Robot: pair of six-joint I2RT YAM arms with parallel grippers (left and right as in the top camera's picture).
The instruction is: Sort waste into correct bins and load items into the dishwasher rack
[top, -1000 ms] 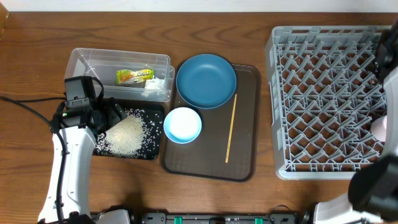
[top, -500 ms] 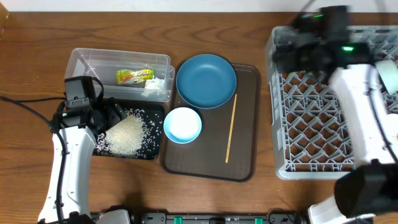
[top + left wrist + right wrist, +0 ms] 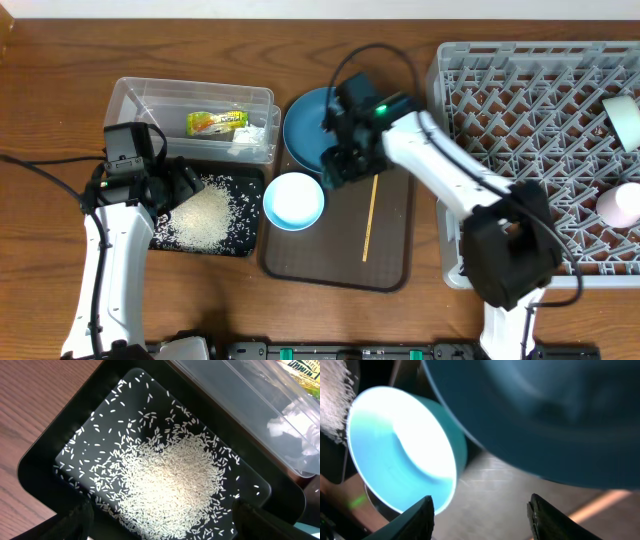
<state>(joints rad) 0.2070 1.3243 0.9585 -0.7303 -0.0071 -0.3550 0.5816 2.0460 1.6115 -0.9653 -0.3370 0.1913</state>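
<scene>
Brown serving tray point(image 3: 320, 260) lies nearest on the wooden tabletop point(image 3: 50, 100). The thin wooden stick point(image 3: 370, 205) lies lengthwise along the tray's right side. The white-blue bowl point(image 3: 294, 200) stands upright at the tray's left edge.

Left of the bowl is the shallow black tray point(image 3: 250, 245), which holds a heap of rice grains point(image 3: 170, 480) with strays scattered around it. The left claw point(image 3: 162, 527) hangs over the left end of this tray. Its fingers are spread wide and it grips nothing.

The right claw point(image 3: 480, 512) hovers low over the brown tray, between the bowl and the dark blue plate point(image 3: 310, 125). Its fingers stand apart. The wrist view is blurred, so whether a tip touches the plate's rim is hard to say.

The plate sits on the far end of the tray. Just left of it is the clear tub point(image 3: 150, 95), which holds the yellow-green wrapper point(image 3: 217, 122) and the crumpled white tissue point(image 3: 247, 140).

On the right stands the grey dishwasher rack point(image 3: 520, 200). The pink-white cup point(image 3: 620, 205) is at its right edge, with the mint bowl point(image 3: 622, 118) farther back.
</scene>
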